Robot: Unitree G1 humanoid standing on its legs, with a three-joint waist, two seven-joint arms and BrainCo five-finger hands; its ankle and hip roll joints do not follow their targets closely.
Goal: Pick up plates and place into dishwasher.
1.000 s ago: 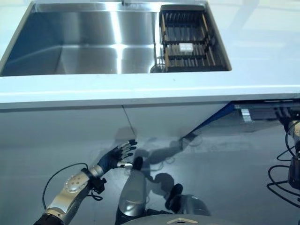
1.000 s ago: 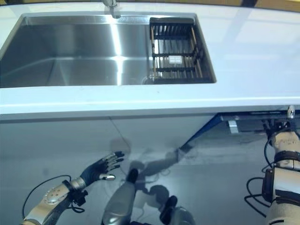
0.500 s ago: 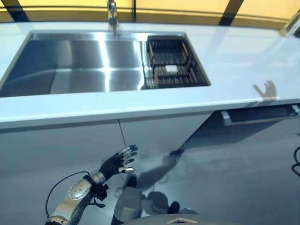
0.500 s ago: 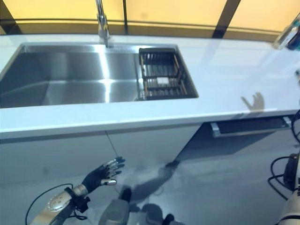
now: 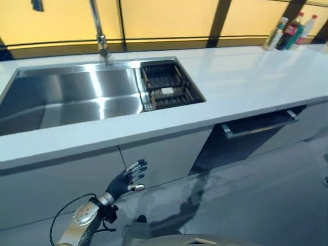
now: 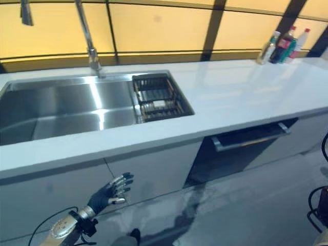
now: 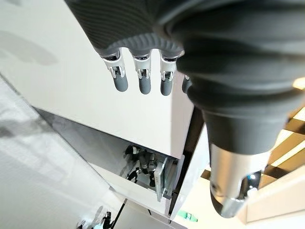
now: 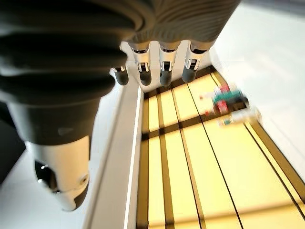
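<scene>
The dishwasher (image 5: 259,124) sits under the white counter on the right, its door ajar at the top behind a long bar handle (image 6: 250,138). My left hand (image 5: 125,179) hangs low in front of the white cabinet door below the sink, fingers straight and spread, holding nothing. In the left wrist view its fingers (image 7: 142,76) point along the cabinet front. My right hand (image 8: 162,64) is open too, its straight fingers held up high above the counter's height with nothing in them.
A steel sink (image 5: 72,102) with a tall faucet (image 5: 97,33) holds a dark dish rack (image 5: 166,91) at its right end. Bottles (image 6: 283,45) stand at the counter's far right corner. The white counter (image 5: 246,77) stretches to the right, with grey floor (image 5: 256,205) below.
The camera has swung up and to the right, bringing the wall, the bottles and the whole dishwasher front into sight. My left hand stays open before the cabinet.
</scene>
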